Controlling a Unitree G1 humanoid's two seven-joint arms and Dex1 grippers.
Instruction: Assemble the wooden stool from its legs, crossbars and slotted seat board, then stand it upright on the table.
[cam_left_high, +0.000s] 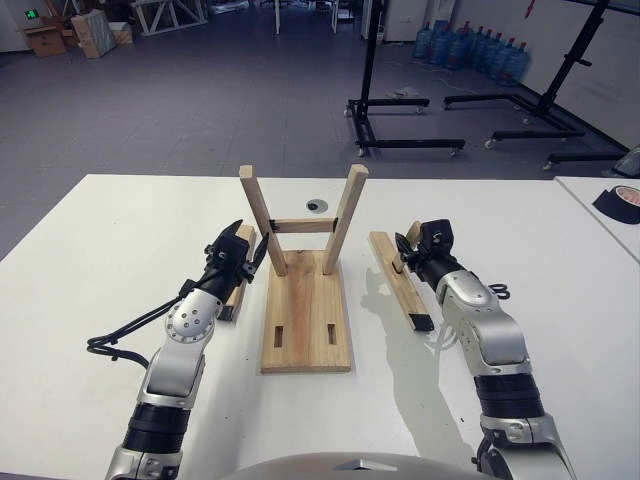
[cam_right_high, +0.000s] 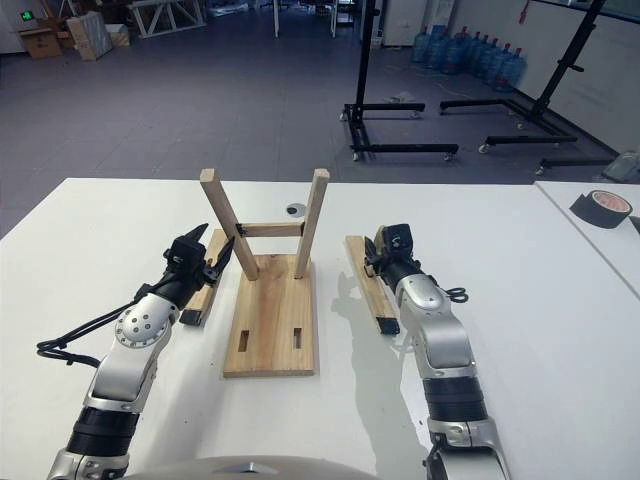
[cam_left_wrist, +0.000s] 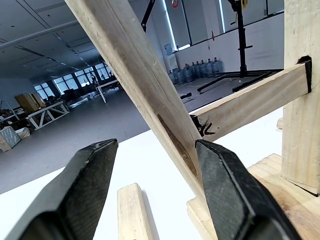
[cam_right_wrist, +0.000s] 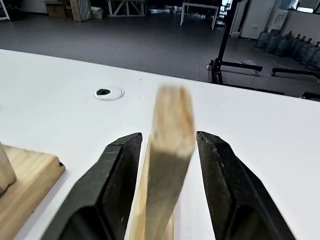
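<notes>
The slotted seat board (cam_left_high: 305, 318) lies flat on the white table. Two legs (cam_left_high: 262, 218) (cam_left_high: 346, 216) stand in its far slots, joined by a crossbar (cam_left_high: 303, 226). My left gripper (cam_left_high: 238, 248) is open just left of the far-left standing leg (cam_left_wrist: 145, 90), above a loose leg (cam_left_high: 238, 280) lying on the table. My right gripper (cam_left_high: 420, 240) is open, its fingers (cam_right_wrist: 117, 180) straddling the end of a crossbar standing in a loose leg, with small gaps on both sides. That leg (cam_left_high: 397, 278) lies just left of that gripper.
A black tape roll (cam_left_high: 618, 203) rests on the neighbouring table at the far right. A cable grommet (cam_left_high: 318, 205) sits in the tabletop behind the stool. A black cable (cam_left_high: 125, 335) loops beside my left arm. Metal stands are on the floor beyond.
</notes>
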